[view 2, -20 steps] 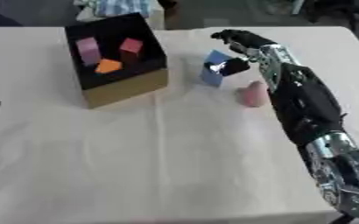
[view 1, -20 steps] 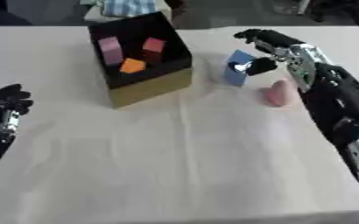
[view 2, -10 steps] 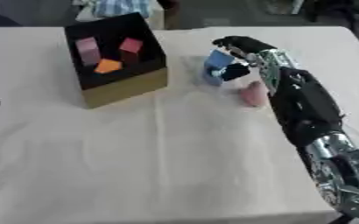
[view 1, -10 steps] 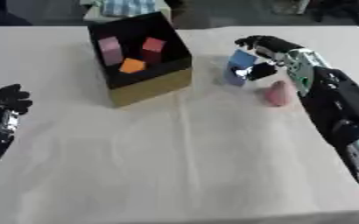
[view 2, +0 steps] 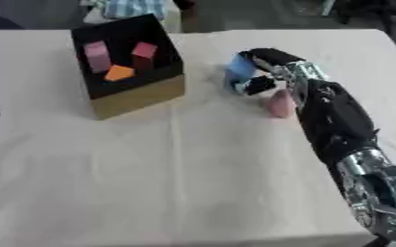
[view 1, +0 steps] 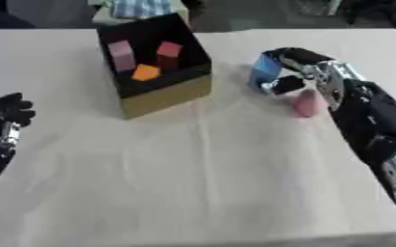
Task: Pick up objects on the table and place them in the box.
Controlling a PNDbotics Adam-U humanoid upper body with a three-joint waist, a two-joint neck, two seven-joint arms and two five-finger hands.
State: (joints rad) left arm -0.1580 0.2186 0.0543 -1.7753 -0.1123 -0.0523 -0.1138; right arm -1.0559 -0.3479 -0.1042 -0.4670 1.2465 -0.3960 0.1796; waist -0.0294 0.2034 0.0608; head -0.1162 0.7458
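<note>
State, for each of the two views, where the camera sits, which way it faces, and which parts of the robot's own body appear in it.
Left eye view: in the head, facing down at the table; left robot hand at the left edge, right robot hand curled round the blue block.
Right eye view: beside it, facing alike; mostly the right arm shows.
Both share the box and the pink object.

Place: a lab or test room, most likely.
Evidence: cloth-covered table [view 1: 193,183]; dark floor past its far edge; toy blocks in a box [view 1: 155,72].
</note>
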